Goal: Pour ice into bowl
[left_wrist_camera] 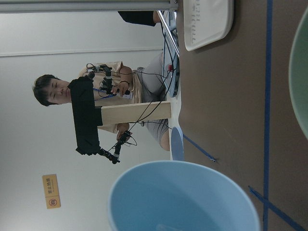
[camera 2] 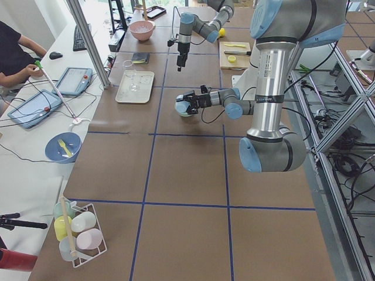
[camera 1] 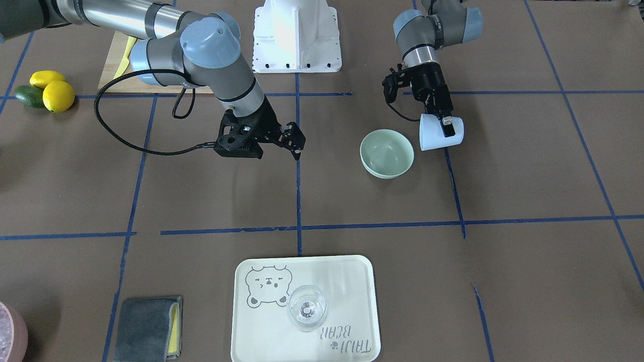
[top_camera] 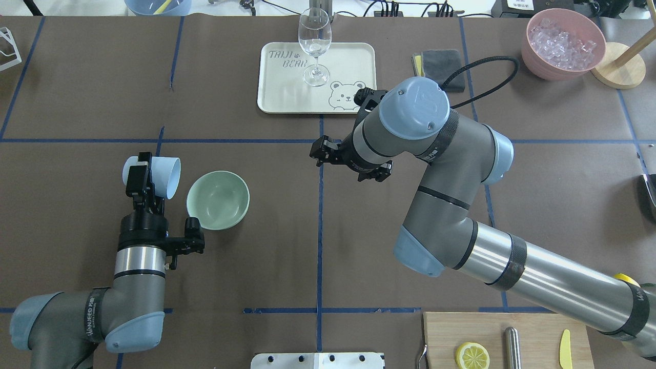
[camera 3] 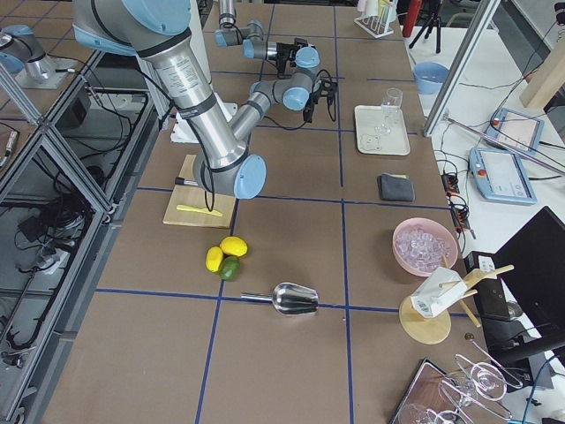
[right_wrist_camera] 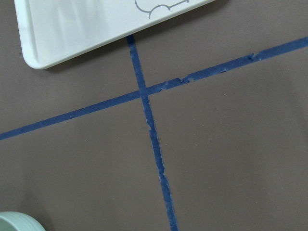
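The pale mint-green bowl point(camera 1: 387, 153) point(top_camera: 218, 200) stands on the brown table, and I see nothing inside it. My left gripper point(camera 1: 447, 128) point(top_camera: 138, 177) is shut on a pale blue cup point(camera 1: 440, 133) point(top_camera: 159, 177). It holds the cup tipped on its side above the table, mouth towards the bowl and just short of its rim. In the left wrist view the cup's inside point(left_wrist_camera: 183, 197) shows no distinct ice, and the bowl's rim point(left_wrist_camera: 301, 72) is at the right edge. My right gripper point(camera 1: 297, 146) point(top_camera: 319, 151) hovers empty over the table's middle and is open.
A pink container point(top_camera: 562, 43) full of clear cubes stands at the far right. A cream tray point(top_camera: 287, 87) carries a wine glass point(top_camera: 314, 46), with a grey cloth point(top_camera: 443, 64) beside it. A cutting board point(top_camera: 512, 343) holds a lemon slice, and a metal scoop point(camera 3: 291, 299) lies near two lemons point(camera 1: 53, 90).
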Robot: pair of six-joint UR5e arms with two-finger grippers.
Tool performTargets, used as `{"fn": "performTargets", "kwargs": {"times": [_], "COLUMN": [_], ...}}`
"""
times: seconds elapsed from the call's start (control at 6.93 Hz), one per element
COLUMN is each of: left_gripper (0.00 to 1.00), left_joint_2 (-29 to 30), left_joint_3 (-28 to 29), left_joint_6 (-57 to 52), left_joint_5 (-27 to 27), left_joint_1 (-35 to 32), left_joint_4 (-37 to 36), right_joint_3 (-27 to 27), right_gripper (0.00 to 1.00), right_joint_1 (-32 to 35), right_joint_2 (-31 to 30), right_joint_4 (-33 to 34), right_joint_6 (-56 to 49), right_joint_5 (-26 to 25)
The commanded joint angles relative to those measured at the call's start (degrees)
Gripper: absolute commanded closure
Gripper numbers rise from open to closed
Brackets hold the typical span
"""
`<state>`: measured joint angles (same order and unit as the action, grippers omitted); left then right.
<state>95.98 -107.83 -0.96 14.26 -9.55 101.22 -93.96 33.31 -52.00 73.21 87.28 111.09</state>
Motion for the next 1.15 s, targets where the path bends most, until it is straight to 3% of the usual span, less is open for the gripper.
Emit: {"fn": "performTargets", "kwargs": {"times": [0.0,1.01], "left_gripper": [1.00,1.00], "left_joint_2": [0.00,-0.35], "left_joint_3": [-0.62,-1.94], "left_joint_6": [-6.20,-6.77], "left_joint_5": [-0.02,0.15], "left_joint_1": [0.14,0.23], "left_joint_4": [-0.32,-0.58], "right_joint_3": [0.00,-0.17], "right_gripper": [0.00,0.00], "right_joint_1": [0.00,0.00], "right_joint_2": [-0.03,0.06], "right_joint_4": [0.00,-0.18], "right_joint_6": [-0.09,-0.09], "right_joint_5": [0.00,0.00]}}
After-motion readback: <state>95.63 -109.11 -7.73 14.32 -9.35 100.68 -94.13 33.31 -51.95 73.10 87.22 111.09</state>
